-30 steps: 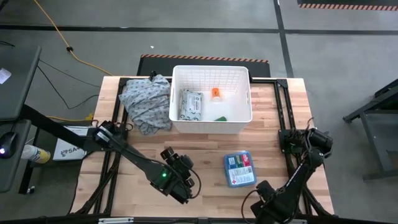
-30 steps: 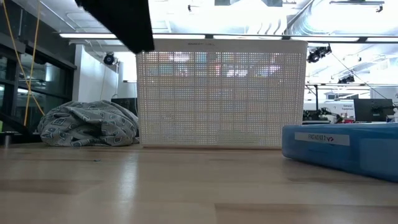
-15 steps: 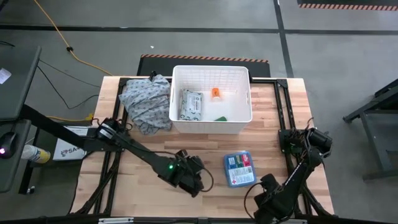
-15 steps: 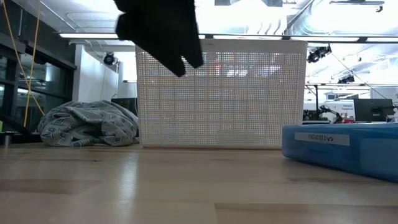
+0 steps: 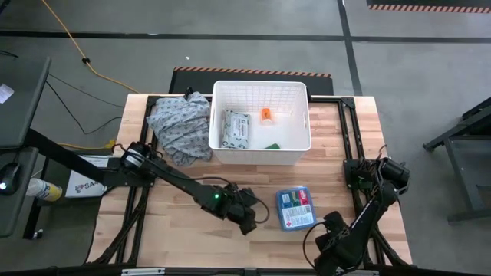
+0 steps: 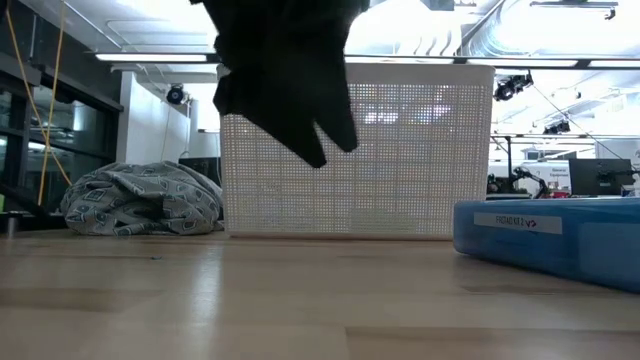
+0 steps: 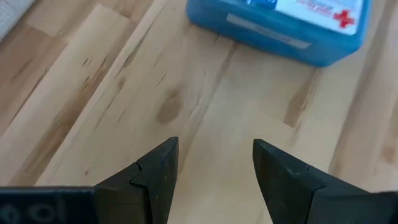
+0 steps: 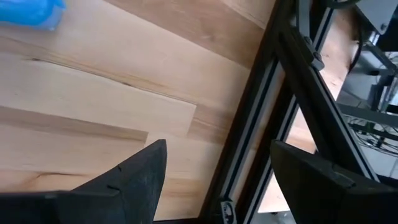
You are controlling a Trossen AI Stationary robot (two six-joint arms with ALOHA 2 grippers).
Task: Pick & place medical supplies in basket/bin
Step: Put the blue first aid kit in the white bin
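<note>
We've got the left gripper lower centre of the high view, jaws apart and empty, just left of the blue box, basket above it, right gripper spread at the bottom edge; risk: an off-centre approach shoves the flat box sideways instead of straddling it.

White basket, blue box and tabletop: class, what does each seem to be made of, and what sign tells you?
White basket: probably moulded plastic, going by its fine see-through grid walls.
Blue box: likely smooth, slightly glossy plastic, with rounded edges and a printed label.
Tabletop: wood, pale planks with visible grain and seams, matte.
</note>
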